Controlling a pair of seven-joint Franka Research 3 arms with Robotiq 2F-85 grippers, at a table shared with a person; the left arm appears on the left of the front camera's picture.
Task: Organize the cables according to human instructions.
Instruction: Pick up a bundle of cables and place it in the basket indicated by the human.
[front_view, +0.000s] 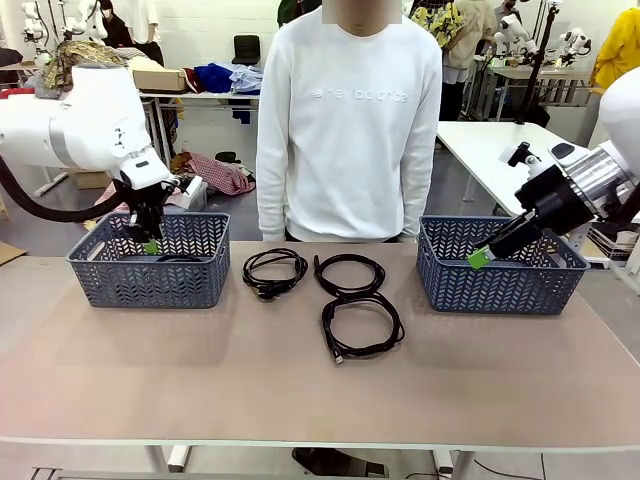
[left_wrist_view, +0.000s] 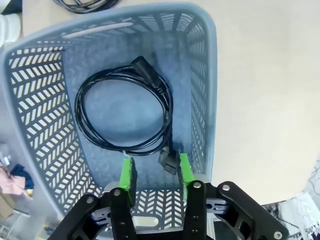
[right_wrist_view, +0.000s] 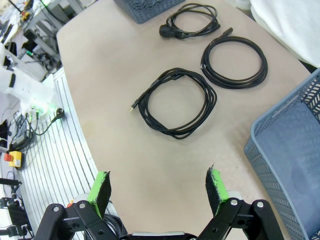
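Left basket (front_view: 100, 282): one cable (left_wrist_view: 78, 107) lies coiled on its floor. Left hand (left_wrist_view: 155, 172) points straight down into the basket, fingers parted, gripping nothing. A plug sits just beside one pad.

Risk: on lifting, that plug could snag and drag the coil out.

Mid-worktop (front_view: 200, 380): three loose cables: far-left coil (front_view: 275, 270), far-middle coil (front_view: 350, 273), near coil (front_view: 362, 325). The last two lie close, so lifting one may tug the other.

Right hand (right_wrist_view: 159, 175) slants down-left beside the right basket (front_view: 500, 285), fingers wide apart, empty.

Baskets (front_view: 150, 275) matt plastic; cables (front_view: 360, 325) smooth rubbery; table (front_view: 300, 400) smooth matt.
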